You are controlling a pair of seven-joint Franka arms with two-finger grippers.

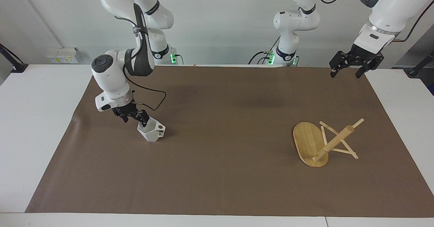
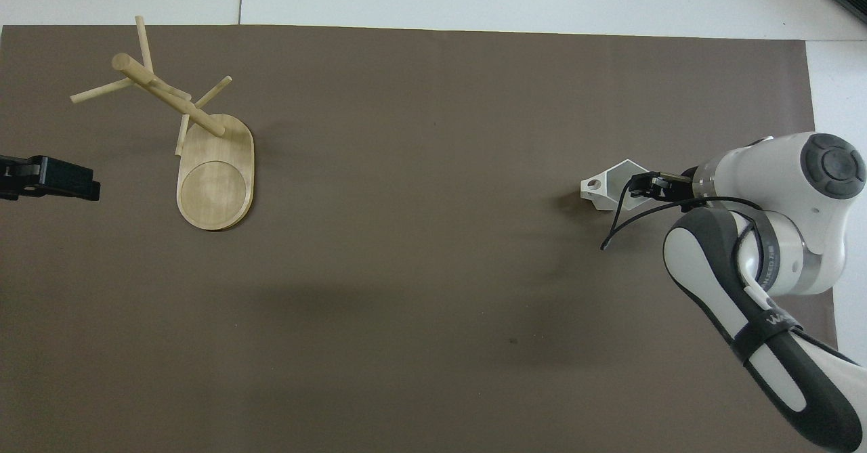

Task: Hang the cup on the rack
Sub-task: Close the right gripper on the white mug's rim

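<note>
- At the right arm's end of the brown mat [image 1: 217, 172], seen from the facing view, the cup [image 1: 151, 131] sits on the mat with its handle pointing toward the left arm's end.
- The right gripper [image 1: 133, 116] is low at the cup's rim, on the side away from the handle. Its fingers are spread, with one tip at the rim. The cup is not pinched yet.
- The cup is white, with flat slanted sides and sharp corners. It looks hard, smooth and light, so I think it could slip or tip over. A good hold would be on the rim wall, one finger inside and one outside. That leaves the handle hole free for a peg.
- The rack [image 1: 322, 142] is well apart from the cup, at the left arm's end. It looks like pale, stiff wood. Its flat oval base is on the mat, and its thick post has thin sticks crossing it.
- The left gripper [image 1: 349, 71] waits high over the mat's edge, with its fingers spread and holding nothing.
- In the overhead view, the cup [image 2: 613, 185] shows its six-sided mouth and the round hole in its handle.
- The right gripper [image 2: 643, 187] covers the part of the rim away from the handle.
- The rack [image 2: 203, 148] shows a round ring marked on its base.
- The left gripper [image 2: 54, 177] pokes in at the edge.
</note>
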